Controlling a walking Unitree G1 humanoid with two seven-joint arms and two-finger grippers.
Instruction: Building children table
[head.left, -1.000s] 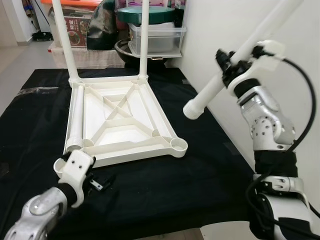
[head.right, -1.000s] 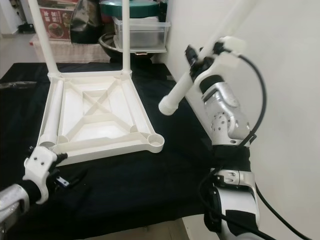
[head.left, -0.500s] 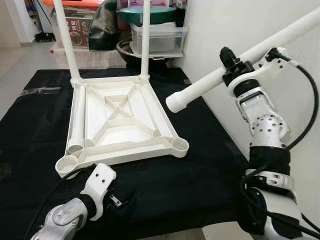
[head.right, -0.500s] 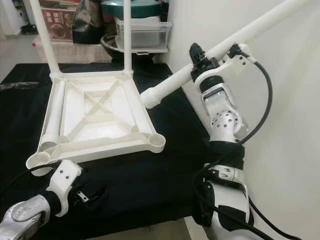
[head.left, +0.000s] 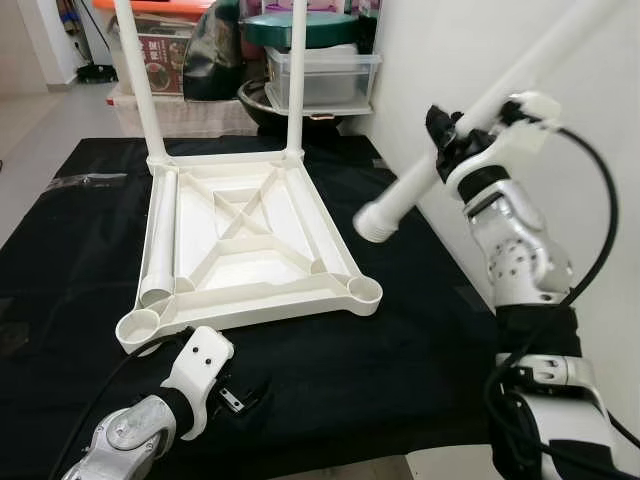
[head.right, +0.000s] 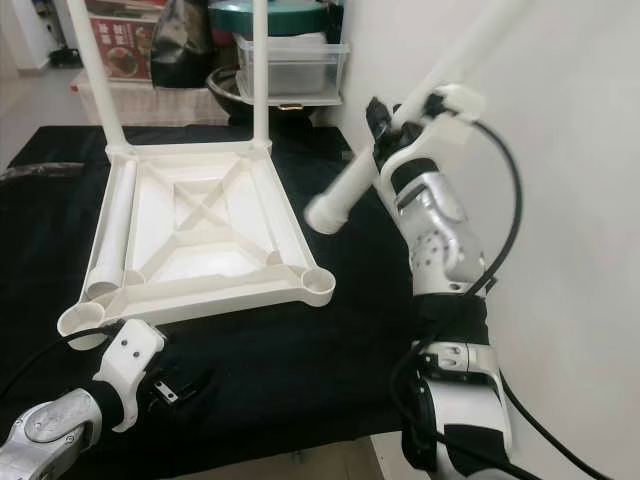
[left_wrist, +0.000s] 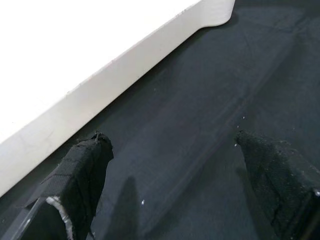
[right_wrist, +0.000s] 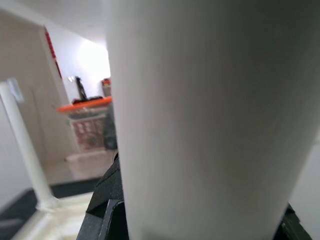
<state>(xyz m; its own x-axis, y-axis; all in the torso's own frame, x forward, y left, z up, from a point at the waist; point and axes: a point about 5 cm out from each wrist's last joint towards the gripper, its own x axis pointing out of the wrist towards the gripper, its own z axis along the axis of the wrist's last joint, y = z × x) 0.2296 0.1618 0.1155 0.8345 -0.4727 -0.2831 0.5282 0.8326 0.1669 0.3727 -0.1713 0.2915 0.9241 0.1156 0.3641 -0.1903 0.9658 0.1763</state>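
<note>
I had the tabletop (head.left: 250, 240) lying upside down on the black cloth (head.left: 400, 340) of the desk, toward its far left part, so that the leg sockets faced up and I could drop legs into them from above. Two legs (head.left: 140, 80) already stood upright in the two far corner sockets, and a third leg (head.left: 158, 235) lay loose in the channel along the tabletop's left side, parked there within reach, I judged, for a later turn. The right gripper (head.left: 450, 140) was clenched on the fourth leg (head.left: 430, 175) partway along its length, holding it tilted in the air off the tabletop's right edge, its lower end hanging above and to the right of the open near-right socket (head.left: 363, 291); in the right wrist view that leg (right_wrist: 200, 125) ran close across the lens. I held it mid-shaft so I could tip it upright and steer the end into that socket, which I took to be the step in hand. The left gripper (left_wrist: 175, 170) was released, fingers spread just over the cloth beside the tabletop's near edge (left_wrist: 100, 75), at the near-left corner, where it could steady the tabletop when I pressed the leg in.
</note>
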